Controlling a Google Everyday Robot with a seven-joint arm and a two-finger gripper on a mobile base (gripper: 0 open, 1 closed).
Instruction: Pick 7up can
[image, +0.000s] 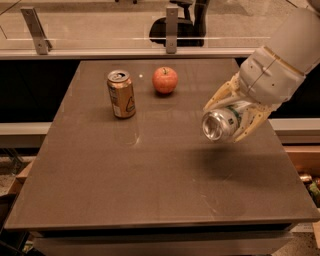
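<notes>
Two cans are showing here, plus one apple and one arm. The 7up can (218, 126), smooth silvery metal with green lettering, is lying sideways in the gripper (226, 120), its shiny round end facing the near left. The cream-coloured fingers (219, 98) are gripping it firmly from both sides. It is hanging over the right side of the table (125, 180), casting a soft shadow on the matte brown top. The gold can (121, 94) is standing upright at the far left, tab end up. The round red apple (165, 80) is sitting near it on the right, not touching. The white, rounded arm (280, 65) is running off the upper right edge, and the fingers are covering much of the 7up can's lettering.
</notes>
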